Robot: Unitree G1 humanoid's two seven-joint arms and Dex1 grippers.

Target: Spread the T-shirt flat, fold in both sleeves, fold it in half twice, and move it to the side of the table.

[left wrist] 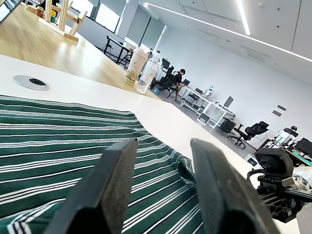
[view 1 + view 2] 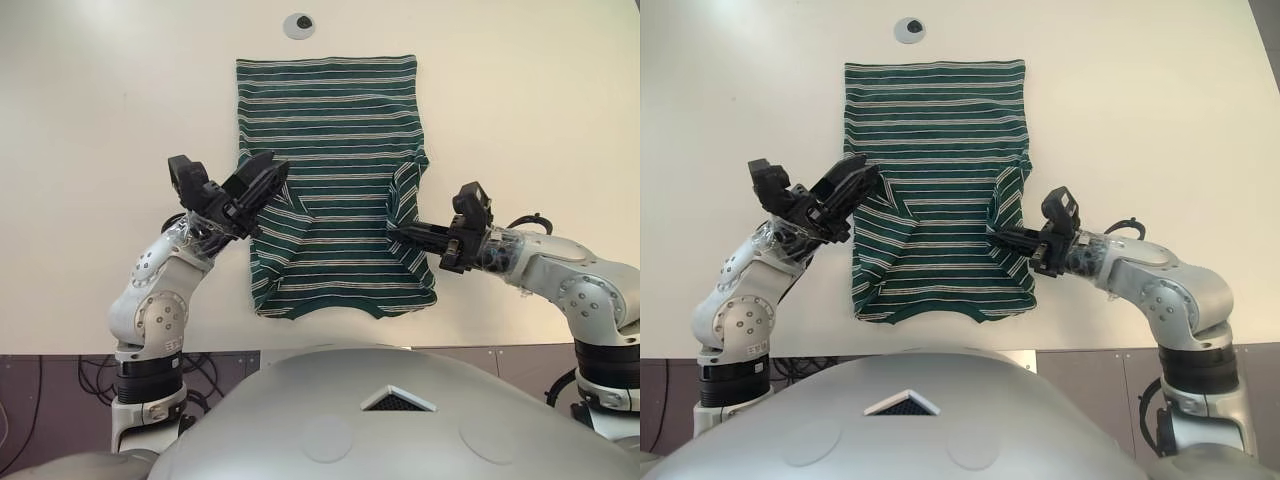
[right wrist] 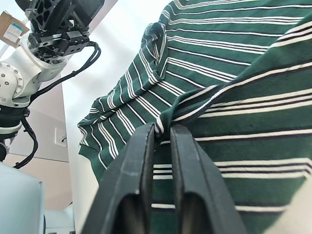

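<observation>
1. Left eye view: the dark green cotton T-shirt with thin white stripes (image 2: 330,150) lay in the middle of the white bench (image 2: 520,100). Its body was flat, and its neck end was nearest me.
2. My right claw (image 2: 398,233) was clamped on the hem of the right sleeve. The two fingers were almost together with the fabric pinched between them, low over the shirt's right side.
3. My left claw (image 2: 272,172) was spread apart and empty. It hovered well above the shirt's left edge, where that sleeve lay turned in over the body.
4. I judged the step in hand to be the sleeve fold, with the right sleeve the last part to be laid down.
5. The next move called for setting that sleeve flat on the body and letting go without dragging the cloth. After that, both claws would need a grip on one end for the first fold in half.
6. The shirt's right edge was bunched beside my right claw, and I thought it might need smoothing first.
7. The far hem lay near the small round grey cable port (image 2: 299,25), and the neck end sat near the bench's near edge.
8. Bare bench lay wide on both sides of the shirt, so either side could take the folded shirt.
</observation>
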